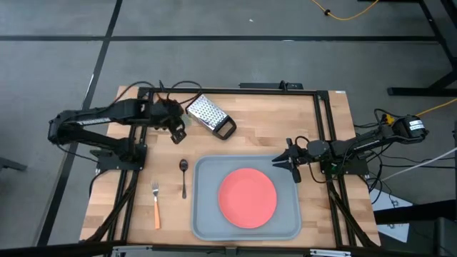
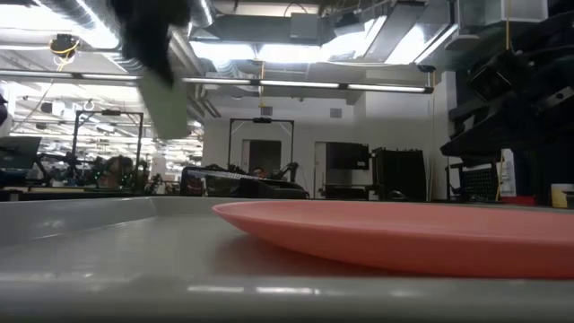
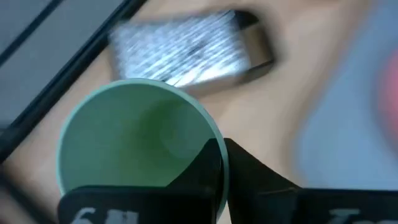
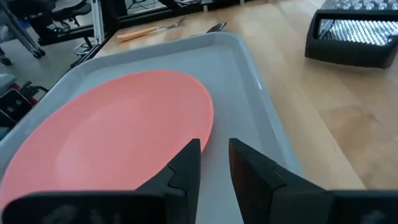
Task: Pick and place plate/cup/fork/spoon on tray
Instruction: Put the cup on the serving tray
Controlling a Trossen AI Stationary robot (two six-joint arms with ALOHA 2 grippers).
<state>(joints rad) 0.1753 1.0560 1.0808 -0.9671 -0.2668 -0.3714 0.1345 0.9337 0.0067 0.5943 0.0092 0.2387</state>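
My left gripper [image 1: 175, 130] is shut on the green cup [image 3: 134, 140] above the table's far left, next to the grater. In the low view the cup [image 2: 169, 103] hangs under the dark gripper, off the table. The pink-red plate [image 1: 246, 198] lies flat in the grey-blue tray [image 1: 207, 171]. My right gripper [image 4: 214, 162] hovers slightly open and empty over the tray's right rim, beside the plate. The dark spoon [image 1: 183, 175] and the orange-handled fork [image 1: 156, 203] lie on the wood left of the tray. My left gripper holds the cup by its rim wall [image 3: 219, 146], one finger inside the cup and one outside. The cup is lifted clear of the table, its open mouth facing the wrist camera.
A perforated metal grater with a black handle [image 1: 209, 116] lies on the far part of the table, close to my left gripper. Bare wood lies between the grater and the tray. Black frame rails run along the table's left and right sides.
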